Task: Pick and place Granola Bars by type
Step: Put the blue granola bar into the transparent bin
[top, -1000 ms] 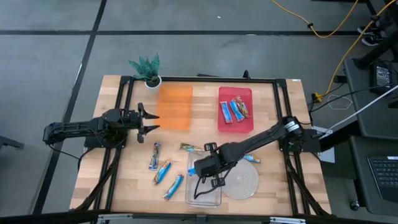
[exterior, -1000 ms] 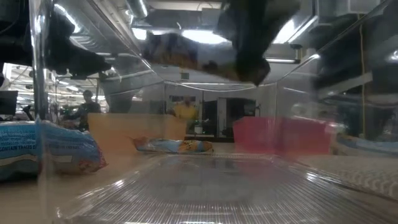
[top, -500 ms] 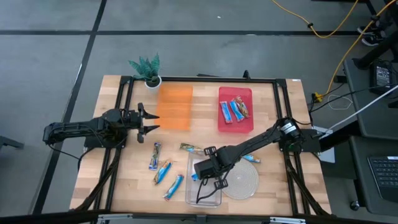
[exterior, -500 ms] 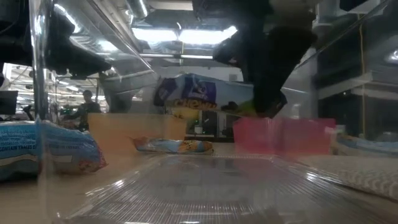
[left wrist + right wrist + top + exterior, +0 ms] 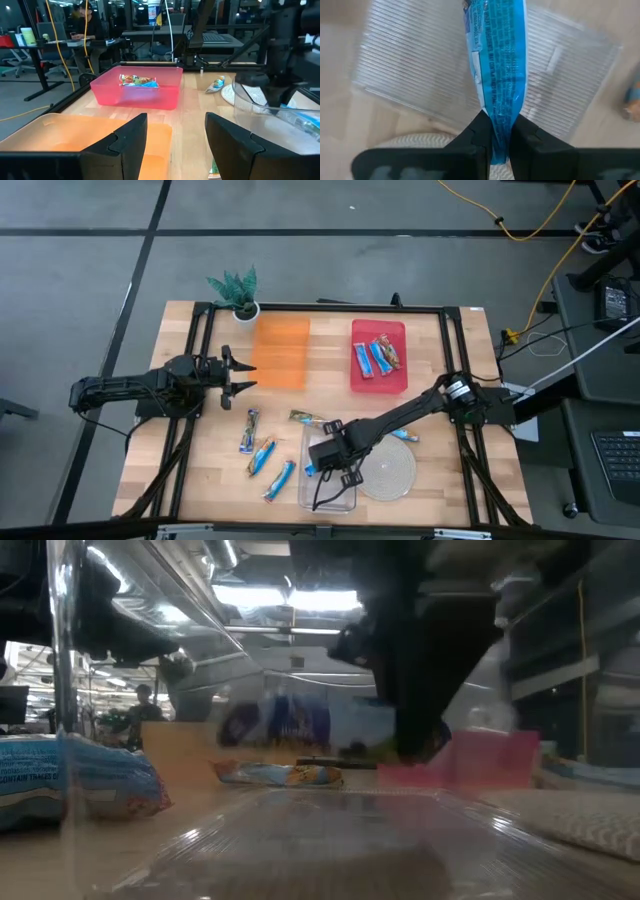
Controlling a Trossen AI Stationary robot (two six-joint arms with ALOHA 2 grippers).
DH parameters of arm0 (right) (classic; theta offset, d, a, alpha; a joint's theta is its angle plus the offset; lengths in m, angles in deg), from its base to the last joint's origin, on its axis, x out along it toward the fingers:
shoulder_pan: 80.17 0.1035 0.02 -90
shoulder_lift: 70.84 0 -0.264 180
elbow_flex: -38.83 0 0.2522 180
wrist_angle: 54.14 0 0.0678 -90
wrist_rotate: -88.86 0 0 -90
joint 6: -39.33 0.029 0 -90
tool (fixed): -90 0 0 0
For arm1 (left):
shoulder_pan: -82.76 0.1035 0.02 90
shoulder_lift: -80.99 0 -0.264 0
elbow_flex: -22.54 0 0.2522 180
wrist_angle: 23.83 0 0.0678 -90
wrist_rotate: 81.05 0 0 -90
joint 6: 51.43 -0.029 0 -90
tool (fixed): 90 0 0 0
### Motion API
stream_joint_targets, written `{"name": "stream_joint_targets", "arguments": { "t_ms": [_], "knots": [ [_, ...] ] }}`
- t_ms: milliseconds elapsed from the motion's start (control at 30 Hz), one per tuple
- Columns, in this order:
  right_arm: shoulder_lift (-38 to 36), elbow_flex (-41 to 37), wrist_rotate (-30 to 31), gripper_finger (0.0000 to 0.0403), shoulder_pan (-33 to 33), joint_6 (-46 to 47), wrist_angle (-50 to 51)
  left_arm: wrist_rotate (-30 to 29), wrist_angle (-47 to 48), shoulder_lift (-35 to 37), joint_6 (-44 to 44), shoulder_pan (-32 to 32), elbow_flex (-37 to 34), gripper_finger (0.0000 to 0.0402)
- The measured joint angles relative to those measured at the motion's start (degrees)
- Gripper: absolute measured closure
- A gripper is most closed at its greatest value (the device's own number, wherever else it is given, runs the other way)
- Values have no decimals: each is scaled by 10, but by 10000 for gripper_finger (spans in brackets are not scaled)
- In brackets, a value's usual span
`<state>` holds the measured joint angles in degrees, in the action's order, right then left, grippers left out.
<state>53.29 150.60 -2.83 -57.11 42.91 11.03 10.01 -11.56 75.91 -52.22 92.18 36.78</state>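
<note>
My right gripper (image 5: pixel 325 463) is shut on a bright-blue granola bar (image 5: pixel 496 55) over the clear tray (image 5: pixel 340 492) at the table's near middle. The bar shows blurred in the low view (image 5: pixel 290 725). My left gripper (image 5: pixel 240 373) is open and empty beside the orange tray (image 5: pixel 279 352). Three blue bars (image 5: pixel 262 455) lie flat on the wood left of the clear tray. A tan bar (image 5: pixel 305 418) lies just beyond the clear tray. Three bars (image 5: pixel 377 357) lie in the red tray (image 5: pixel 360 380). My right gripper pinches one end of the blue bar's wrapper (image 5: pixel 499 131) between its two fingers (image 5: pixel 476 134). The fingers come from above, slanting down, and the bar runs on straight ahead of them. The bar lies about level low inside the clear tray; whether it touches the floor, I cannot tell.
A round woven mat (image 5: pixel 392 472) lies right of the clear tray, with one more blue bar (image 5: pixel 405 435) at its far edge. A small potted plant (image 5: pixel 237 290) stands at the far left corner. My right arm (image 5: pixel 410 412) stretches across the table's right half.
My right gripper has gone down into the clear tray and a little toward the table's near left, still shut on the blue bar. The bar has come down with it from well above the tray to low over its floor.
</note>
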Motion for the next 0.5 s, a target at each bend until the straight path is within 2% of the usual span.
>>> {"name": "stream_joint_targets", "arguments": {
  "t_ms": [500],
  "knots": [
    [9,1,1,356,0,-5,-18,0,0,0,0,0,0,207]
  ]
}}
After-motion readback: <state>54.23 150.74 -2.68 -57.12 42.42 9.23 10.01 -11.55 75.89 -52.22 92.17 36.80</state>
